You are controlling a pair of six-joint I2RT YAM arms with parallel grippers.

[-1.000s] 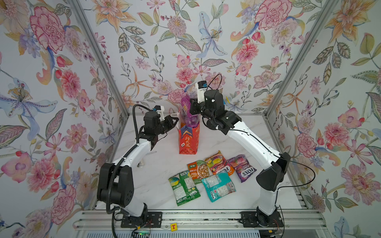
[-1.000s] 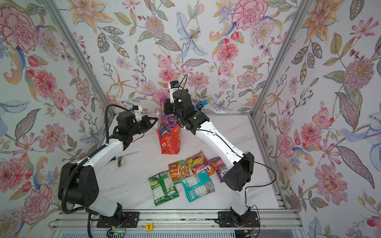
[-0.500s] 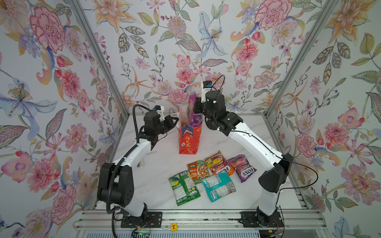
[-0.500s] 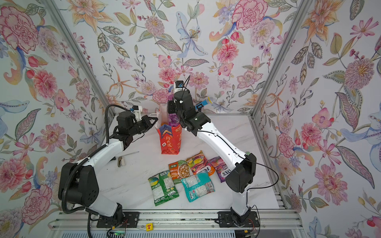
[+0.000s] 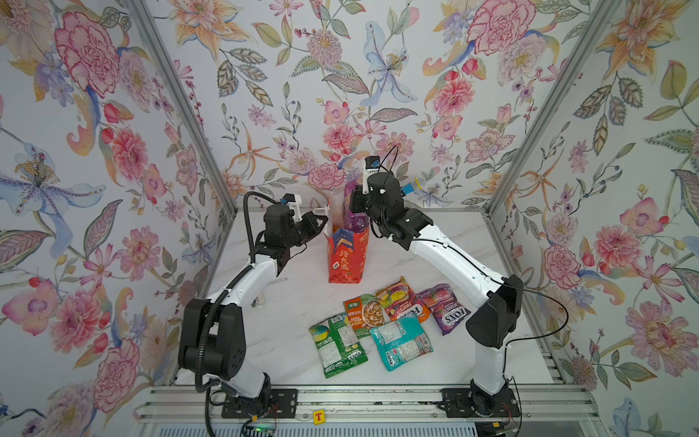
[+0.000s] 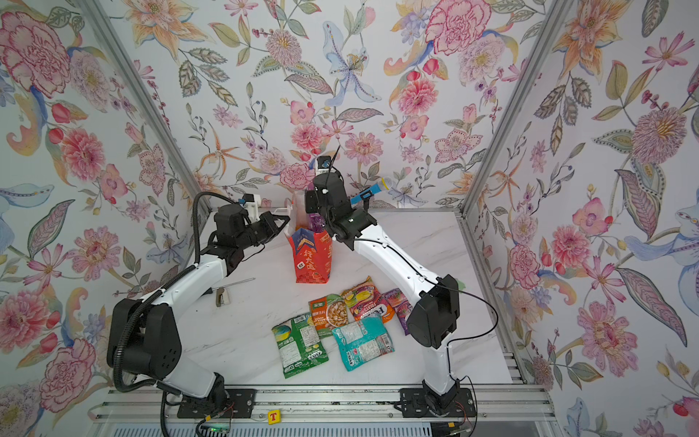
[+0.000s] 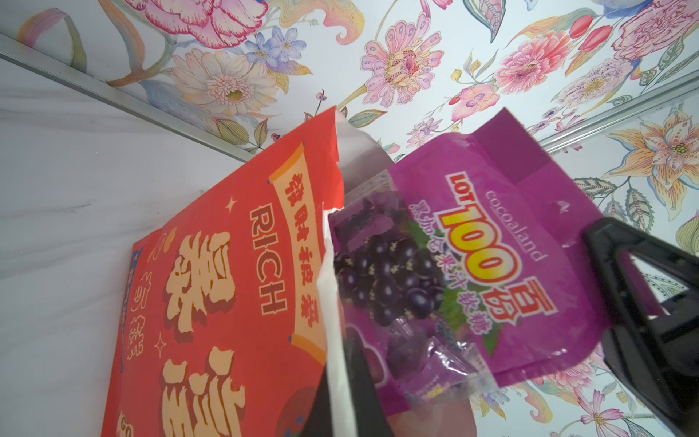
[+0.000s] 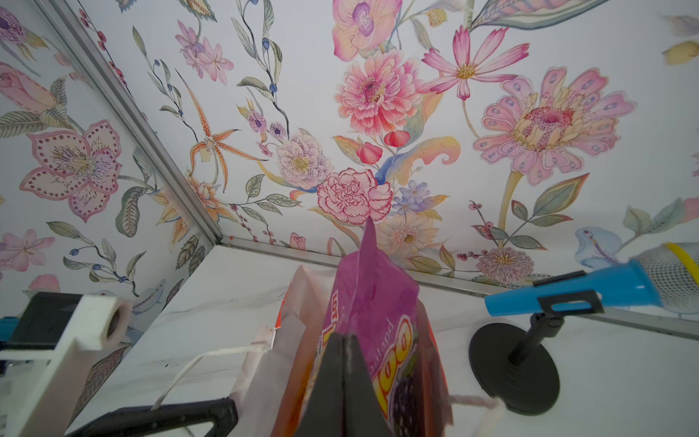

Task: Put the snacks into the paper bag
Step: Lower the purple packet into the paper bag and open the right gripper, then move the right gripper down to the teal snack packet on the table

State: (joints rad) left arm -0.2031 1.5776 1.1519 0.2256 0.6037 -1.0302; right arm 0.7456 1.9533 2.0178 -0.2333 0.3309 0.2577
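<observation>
Your right gripper (image 8: 343, 340) has its fingers pinched tight on the edge of the purple grape packet (image 8: 372, 291), which hangs upright with its lower end dipped into the mouth of the paper bag (image 5: 346, 261). Your left gripper (image 5: 323, 219) is clamped on the bag's left rim, one finger inside the white lining, holding the mouth apart.

The bag stands mid-table, toward the far wall. Judge the packet light and slick: glossy film with loose sweets inside that will slump, so a flat sealed edge gives the surest hold. The bag is thin paper and likely to tip or crease; the rim is the place to steady it.

Five more packets lie near you, right of centre: green (image 5: 336, 346), teal (image 5: 401, 342), nut (image 5: 365, 312) and two "FOXS" bags (image 5: 403, 300), overlapping.

You cannot see the bag's inside, how deep the packet sits, or whether anything is already in there. In a top view your right arm's elbow covers part of the purple "FOXS" bag (image 6: 397, 302).
</observation>
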